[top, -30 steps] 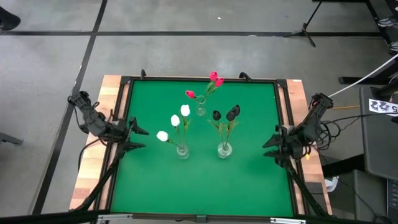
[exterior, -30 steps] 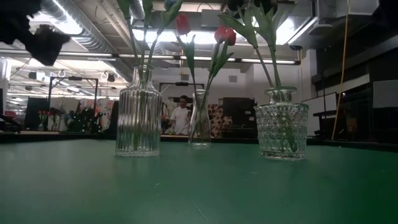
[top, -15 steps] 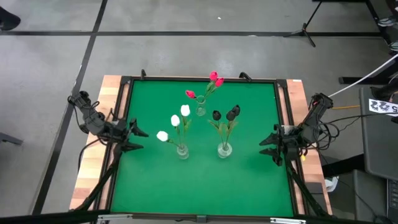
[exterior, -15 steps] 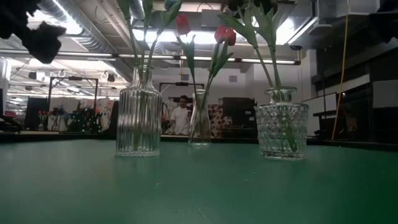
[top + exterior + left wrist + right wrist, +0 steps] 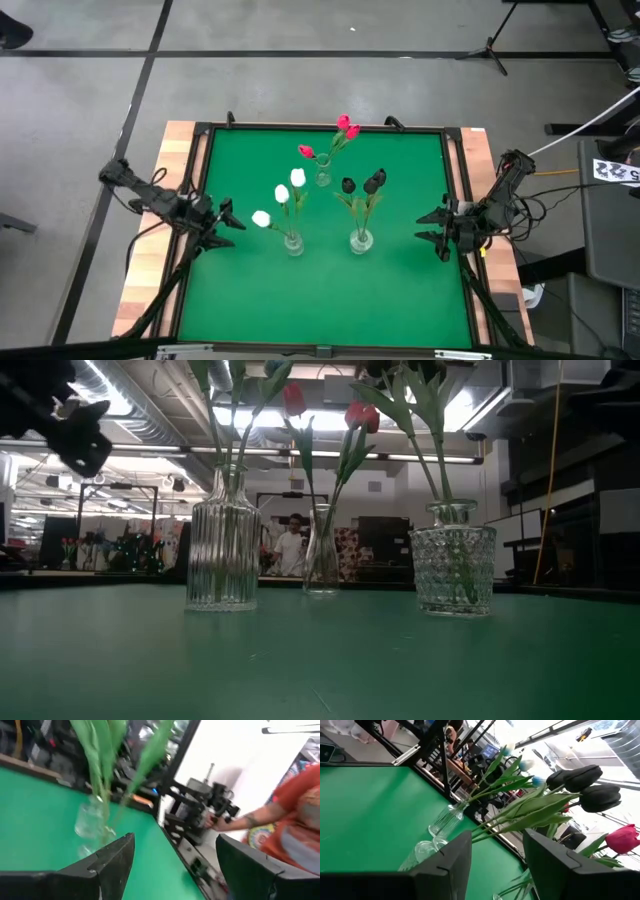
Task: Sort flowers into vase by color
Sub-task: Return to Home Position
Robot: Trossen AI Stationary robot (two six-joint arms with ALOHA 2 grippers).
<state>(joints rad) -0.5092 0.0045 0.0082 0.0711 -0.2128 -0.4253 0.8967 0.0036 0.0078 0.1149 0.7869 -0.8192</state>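
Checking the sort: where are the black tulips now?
In the high view, the black tulips stand in the right vase, beside the white tulips.

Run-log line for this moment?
white tulips: ribbed vase | red tulips: slim vase | black tulips: studded vase | left gripper: open, empty, left side | right gripper: open, empty, right side
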